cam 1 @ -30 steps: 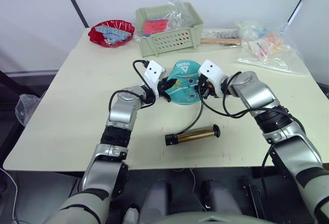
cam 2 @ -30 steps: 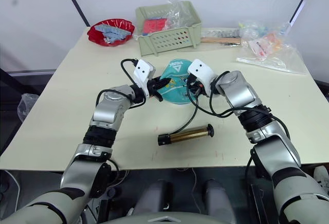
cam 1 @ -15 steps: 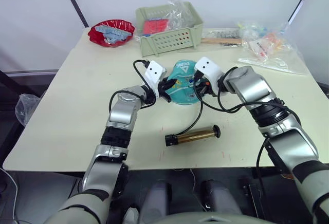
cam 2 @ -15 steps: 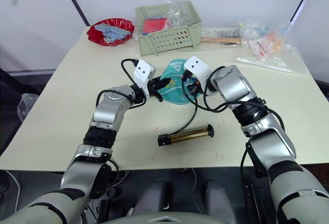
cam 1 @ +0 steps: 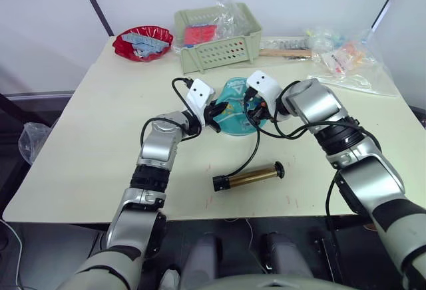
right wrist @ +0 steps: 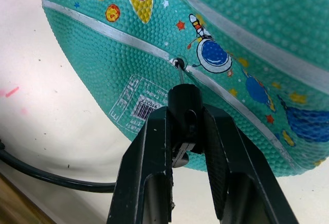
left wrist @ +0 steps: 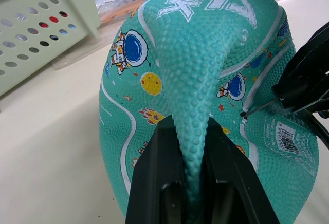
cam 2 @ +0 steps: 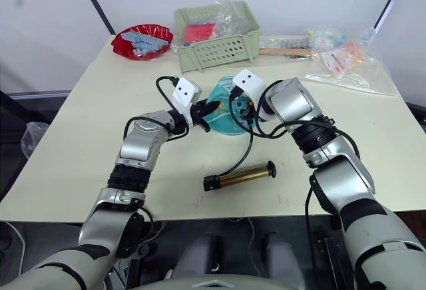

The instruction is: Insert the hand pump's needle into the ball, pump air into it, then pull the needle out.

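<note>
The teal ball [left wrist: 205, 75], limp and partly flat, lies mid-table with a white seam and a barcode label. My left gripper [left wrist: 187, 131] is shut on a raised fold of the ball's skin. On the ball's right side my right gripper [right wrist: 185, 113] is shut on the small black fitting [right wrist: 184, 98]. The thin needle [right wrist: 180, 72] sticks out of it, with its tip at the valve hole on the white seam. The brass hand pump [cam 1: 249, 175] lies on the table nearer me. Its black hose [cam 1: 256, 145] curves up to the right gripper [cam 1: 253, 109].
A pale green basket [cam 1: 218, 37] stands behind the ball. A red bowl [cam 1: 143, 42] is at the back left. A wooden-handled tool [cam 1: 286, 52] and plastic bags [cam 1: 346, 60] lie at the back right. The table's [cam 1: 100, 137] front edge runs just below the pump.
My right gripper has moved left with the fitting, bringing the needle up to the ball's valve. The left gripper, the ball and the pump body have stayed put.
</note>
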Controlling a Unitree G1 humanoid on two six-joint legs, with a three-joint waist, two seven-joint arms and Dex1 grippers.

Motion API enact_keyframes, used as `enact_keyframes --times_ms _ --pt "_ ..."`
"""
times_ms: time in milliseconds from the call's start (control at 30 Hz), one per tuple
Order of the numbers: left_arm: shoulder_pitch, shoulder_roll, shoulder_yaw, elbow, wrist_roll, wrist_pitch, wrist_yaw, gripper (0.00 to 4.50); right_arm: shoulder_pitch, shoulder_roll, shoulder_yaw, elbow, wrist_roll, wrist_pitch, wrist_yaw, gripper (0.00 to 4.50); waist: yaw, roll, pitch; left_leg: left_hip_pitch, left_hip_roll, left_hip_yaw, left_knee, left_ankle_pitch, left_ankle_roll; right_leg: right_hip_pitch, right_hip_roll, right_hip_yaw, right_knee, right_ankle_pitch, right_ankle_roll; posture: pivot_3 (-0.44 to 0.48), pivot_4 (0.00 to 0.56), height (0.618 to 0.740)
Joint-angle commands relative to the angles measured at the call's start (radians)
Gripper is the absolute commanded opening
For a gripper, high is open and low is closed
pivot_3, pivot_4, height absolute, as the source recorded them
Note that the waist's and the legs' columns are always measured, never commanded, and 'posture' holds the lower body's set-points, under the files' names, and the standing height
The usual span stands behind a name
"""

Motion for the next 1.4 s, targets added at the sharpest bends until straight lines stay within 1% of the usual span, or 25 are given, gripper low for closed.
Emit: enact_keyframes --times_ms 33,133,400,700,800,967,1233,1400 --pt "0.03 -0.069 -0.068 -0.005 -0.036 0.063 -0.039 0.02 -0.034 0.079 0.03 0.02 0.021 -0.03 0.012 0.33 -0.003 0.0 0.0 0.0 0.0 0.0 0.0 0.0 0.0 0.0 0.0 0.0 0.0 0.0 0.0 0.0 0.15 0.74" --pt "0.033 -0.068 -0.073 -0.016 -0.035 0.09 -0.055 0.02 -0.042 0.096 0.038 0.033 0.014 -0.047 0.019 0.33 -0.007 0.0 -0.001 0.001 0.0 0.0 0.0 0.0 0.0 0.0 0.0 0.0 0.0 0.0 0.0 0.0 0.15 0.74" --pt "0.043 -0.077 -0.075 -0.026 -0.03 0.096 -0.062 0.02 -0.057 0.137 0.033 0.099 -0.01 -0.088 0.019 0.33 -0.019 0.0 -0.004 0.002 0.0 0.0 0.0 0.0 0.0 0.001 0.0 0.0 0.0 0.0 0.0 0.0 0.15 0.74" --pt "0.055 -0.08 -0.081 -0.04 -0.026 0.103 -0.071 0.02 -0.084 0.188 0.02 0.231 -0.044 -0.185 0.016 0.33 -0.026 0.0 -0.012 0.004 0.001 -0.001 -0.001 0.0 0.0 0.002 0.0 0.0 0.0 0.0 0.0 0.0 0.15 0.74" --pt "0.057 -0.082 -0.077 -0.04 -0.024 0.105 -0.069 0.02 -0.077 0.201 0.042 0.249 -0.056 -0.217 0.048 0.33 -0.028 -0.001 -0.015 0.005 0.001 -0.001 -0.002 0.0 0.0 0.002 0.0 0.0 0.0 0.0 0.0 0.0 0.15 0.74" --pt "0.057 -0.088 -0.073 -0.043 -0.02 0.105 -0.071 0.02 -0.064 0.231 0.035 0.281 -0.078 -0.262 0.053 0.33 -0.03 -0.001 -0.021 0.006 0.001 -0.001 -0.003 0.0 0.0 0.002 0.0 0.0 0.0 -0.002 -0.003 0.0 0.15 0.74" --pt "0.057 -0.09 -0.071 -0.041 -0.014 0.104 -0.073 0.02 -0.058 0.247 0.059 0.301 -0.109 -0.283 0.104 0.33 -0.031 0.0 -0.023 0.008 0.001 -0.003 -0.004 0.0 0.0 0.002 0.001 0.001 0.0 -0.002 -0.004 0.0 0.15 0.74" --pt "0.059 -0.093 -0.072 -0.042 -0.013 0.103 -0.074 0.02 -0.061 0.262 0.072 0.342 -0.145 -0.284 0.128 0.33 -0.032 0.0 -0.028 0.008 0.001 -0.003 -0.004 0.0 0.0 0.002 0.001 0.001 0.0 -0.003 -0.005 0.0 0.15 0.74"
